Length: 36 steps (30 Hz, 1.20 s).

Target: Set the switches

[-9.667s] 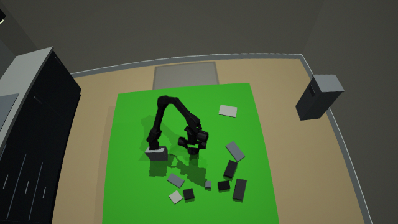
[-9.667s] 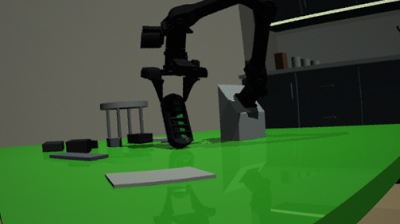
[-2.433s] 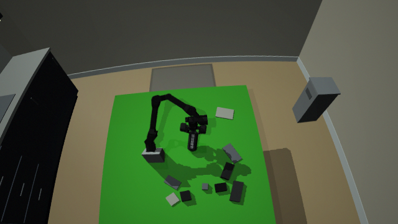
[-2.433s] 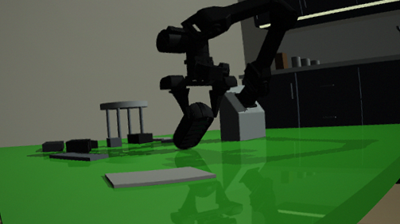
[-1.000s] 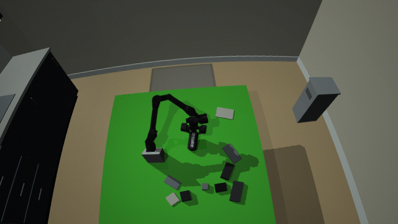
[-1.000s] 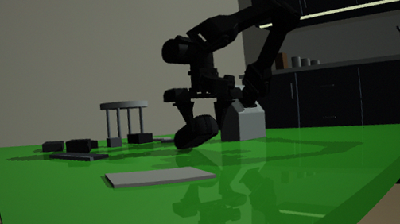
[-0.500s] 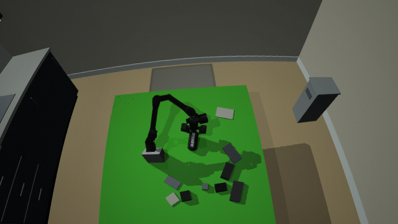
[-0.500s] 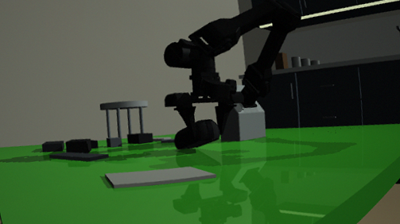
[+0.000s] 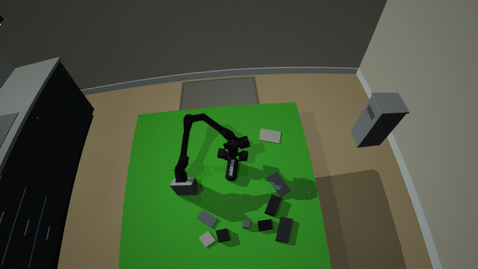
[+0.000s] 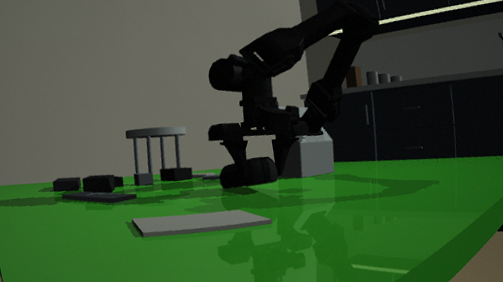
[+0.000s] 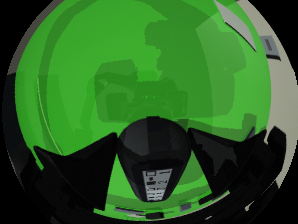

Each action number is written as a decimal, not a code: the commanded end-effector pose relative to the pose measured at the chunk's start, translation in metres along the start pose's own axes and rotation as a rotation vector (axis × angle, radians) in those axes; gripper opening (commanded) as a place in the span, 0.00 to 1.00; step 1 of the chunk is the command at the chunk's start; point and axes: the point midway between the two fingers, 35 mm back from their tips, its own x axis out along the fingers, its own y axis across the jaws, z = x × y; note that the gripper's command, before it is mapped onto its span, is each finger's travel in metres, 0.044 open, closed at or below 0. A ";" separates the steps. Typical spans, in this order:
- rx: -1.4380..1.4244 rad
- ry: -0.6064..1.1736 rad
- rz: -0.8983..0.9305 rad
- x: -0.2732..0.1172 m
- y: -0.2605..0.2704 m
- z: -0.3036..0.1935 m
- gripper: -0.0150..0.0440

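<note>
The dark grey controller unit point(image 9: 231, 178) point(image 10: 248, 173) point(image 11: 150, 141) has rounded ends and lies close to level, low at the bench top. Its underside faces up. The pale label point(image 9: 231, 168) point(image 11: 157, 185) on it shows numbers and squares in the wrist view, too small and blurred to read them all surely. My gripper point(image 9: 232, 157) point(image 10: 262, 164) point(image 11: 153, 135) is shut on the unit, one finger against each long side. The rocker switches face down and are hidden. Whether the unit touches the bench is hard to tell.
A pale flat plate point(image 9: 269, 136) point(image 10: 198, 221) lies behind the gripper in the top view. A grey flat part point(image 9: 278, 184) point(image 10: 98, 196) and dark blocks point(image 9: 273, 205) point(image 9: 284, 229) lie to the right. Smaller blocks point(image 9: 246, 224) point(image 9: 222, 235) lie toward the front.
</note>
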 end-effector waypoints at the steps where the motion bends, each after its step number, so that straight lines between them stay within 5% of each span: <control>1: 0.015 0.009 0.001 0.004 0.000 -0.003 0.83; 25: 0.005 0.001 0.001 0.014 0.000 0.001 0.83; 29: 0.003 -0.002 0.002 0.014 0.000 0.001 1.00; 36: 0.003 -0.002 0.002 0.014 0.000 0.001 1.00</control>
